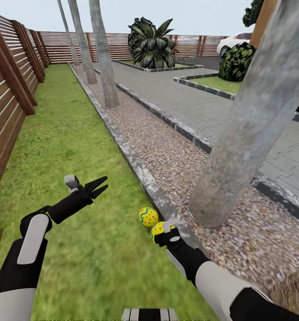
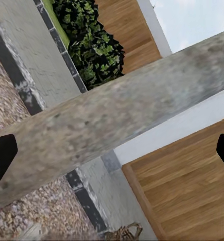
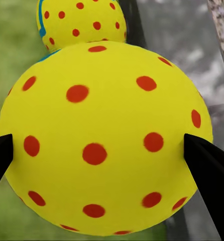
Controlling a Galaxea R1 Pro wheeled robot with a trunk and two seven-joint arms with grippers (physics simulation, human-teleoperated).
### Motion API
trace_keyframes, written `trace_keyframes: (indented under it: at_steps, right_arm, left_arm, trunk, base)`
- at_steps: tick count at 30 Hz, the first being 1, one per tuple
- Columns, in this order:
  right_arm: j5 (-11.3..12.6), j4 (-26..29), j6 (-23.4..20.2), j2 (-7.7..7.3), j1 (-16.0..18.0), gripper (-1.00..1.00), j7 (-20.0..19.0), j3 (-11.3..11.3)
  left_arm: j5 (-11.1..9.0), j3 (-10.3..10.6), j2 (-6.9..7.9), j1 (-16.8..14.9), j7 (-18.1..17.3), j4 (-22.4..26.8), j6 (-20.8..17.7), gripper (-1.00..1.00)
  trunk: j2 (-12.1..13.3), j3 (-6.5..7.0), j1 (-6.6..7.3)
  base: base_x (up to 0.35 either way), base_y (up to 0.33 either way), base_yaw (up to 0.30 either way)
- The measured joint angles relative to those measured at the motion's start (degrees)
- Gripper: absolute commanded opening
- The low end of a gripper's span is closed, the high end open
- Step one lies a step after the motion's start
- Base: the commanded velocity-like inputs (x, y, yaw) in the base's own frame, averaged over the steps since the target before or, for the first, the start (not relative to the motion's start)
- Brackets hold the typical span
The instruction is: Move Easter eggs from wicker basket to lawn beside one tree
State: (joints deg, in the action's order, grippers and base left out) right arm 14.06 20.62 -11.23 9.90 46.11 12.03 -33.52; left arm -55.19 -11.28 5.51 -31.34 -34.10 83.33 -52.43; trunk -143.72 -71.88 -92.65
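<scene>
Right gripper (image 1: pixel 164 230) clamps an egg (image 1: pixel 159 229) across its middle, beside another egg (image 1: pixel 148 216) near the tree (image 1: pixel 252 129). Looks smooth, rigid, likely slippery. Left gripper (image 1: pixel 99 185) wide open, empty.

brown slatted wooden fence (image 1: pixel 11 84) along the grass | pebble gravel strip (image 1: pixel 167 151) | grey block paving (image 1: pixel 198 107) | dark leafy shrubs (image 1: pixel 151 44) | pale overcast sky (image 1: pixel 189 13)
</scene>
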Motion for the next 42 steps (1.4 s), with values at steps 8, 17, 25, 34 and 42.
trace_keyframes:
  at_steps: [8,17,25,34,42]
  right_arm:
    - [-0.18,0.10,0.79,-0.10,0.00,-1.00,0.10,0.00]
    - [-0.26,0.39,0.81,-0.10,0.00,-1.00,0.10,0.00]
    - [-0.26,0.53,0.80,-0.10,0.00,-1.00,0.10,0.02]
    - [-0.26,0.65,0.87,-0.11,0.00,-1.00,0.10,0.07]
    - [-0.19,0.70,0.80,-0.10,0.00,-1.00,0.07,0.09]
  left_arm:
    - [0.00,0.00,-0.05,0.00,0.00,0.00,0.00,1.00]
    - [0.03,0.16,-0.20,0.08,0.07,0.00,-0.01,1.00]
    - [-0.04,0.24,-0.36,0.17,-0.38,-0.09,0.24,1.00]
    - [-0.10,0.30,-0.42,0.26,-1.46,-0.01,0.50,1.00]
    - [-0.06,0.33,-0.41,0.26,-2.19,0.00,0.45,1.00]
  trunk:
    - [-0.11,-1.77,-0.21]
    - [-0.22,-3.55,-0.41]
    - [-0.22,-3.55,-0.38]
    - [-0.22,-3.55,-0.41]
    - [-0.27,-4.43,-0.52]
  base:
    - [0.000,0.000,0.000]
    - [0.000,0.000,0.000]
    - [0.092,0.000,0.000]
    - [0.091,0.000,0.000]
    - [0.001,0.000,0.000]
